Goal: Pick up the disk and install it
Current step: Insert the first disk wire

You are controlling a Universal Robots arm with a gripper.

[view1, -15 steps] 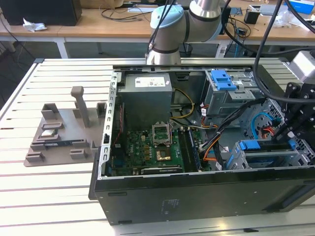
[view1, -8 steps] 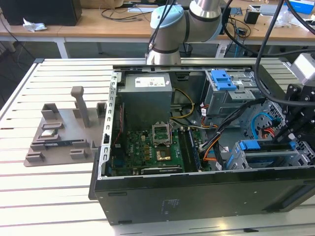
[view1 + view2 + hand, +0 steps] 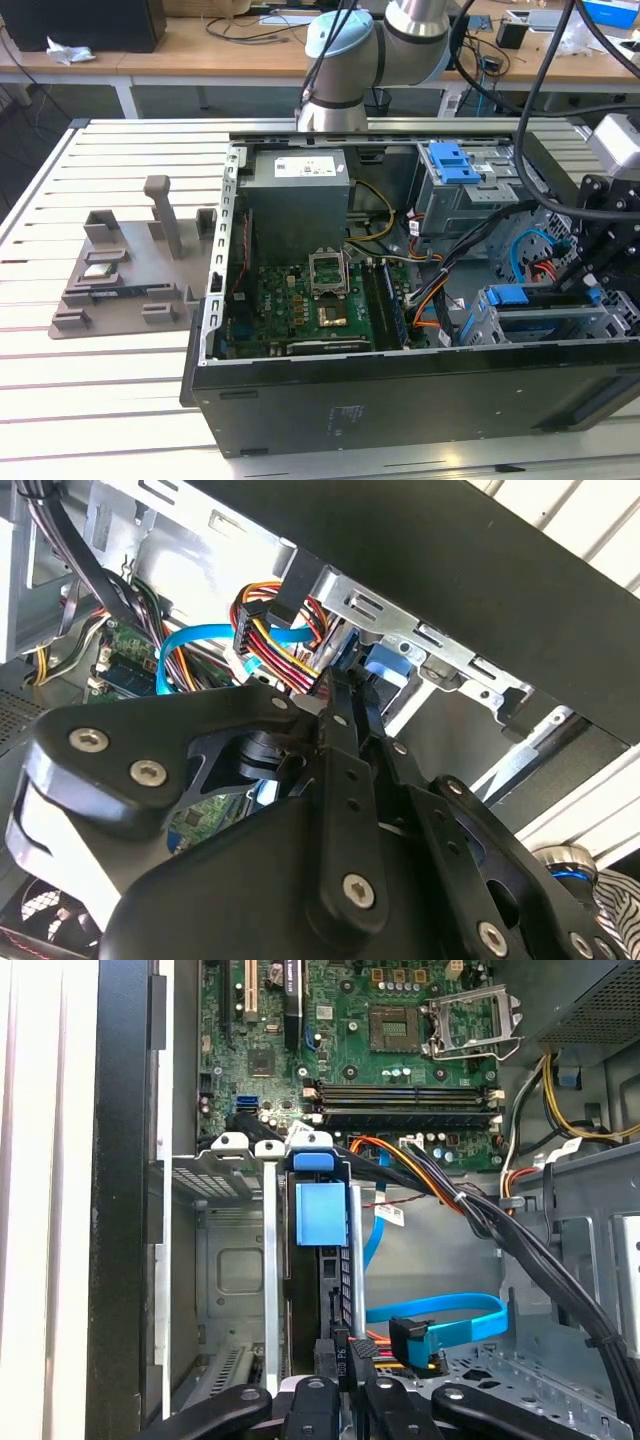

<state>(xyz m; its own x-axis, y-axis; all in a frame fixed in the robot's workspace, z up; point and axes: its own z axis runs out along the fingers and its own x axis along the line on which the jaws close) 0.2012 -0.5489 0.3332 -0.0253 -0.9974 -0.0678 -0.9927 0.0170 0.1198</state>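
Note:
The disk (image 3: 336, 1295) stands on edge in a slot of the metal drive cage (image 3: 235, 1260) inside the open computer case, the blue tab of its carrier (image 3: 320, 1215) at its far end. In the exterior view the disk (image 3: 540, 300) is a black block in the cage (image 3: 478, 322) at that view's right. My gripper (image 3: 348, 1392) is at the disk's near end with its fingers shut together. The second wrist view has the black fingers (image 3: 338, 730) pressed close together at the gripper (image 3: 347, 702), in front of the blue carrier (image 3: 388, 670). In the exterior view the gripper (image 3: 580, 283) hangs over the cage.
A blue data cable (image 3: 445, 1322) and bundled power wires (image 3: 470, 1205) run beside the disk. The motherboard (image 3: 300, 300), a grey power supply box (image 3: 297, 195) and a blue ridged latch (image 3: 452, 162) fill the case. A grey parts fixture (image 3: 130, 265) lies on the slatted table at the exterior view's left.

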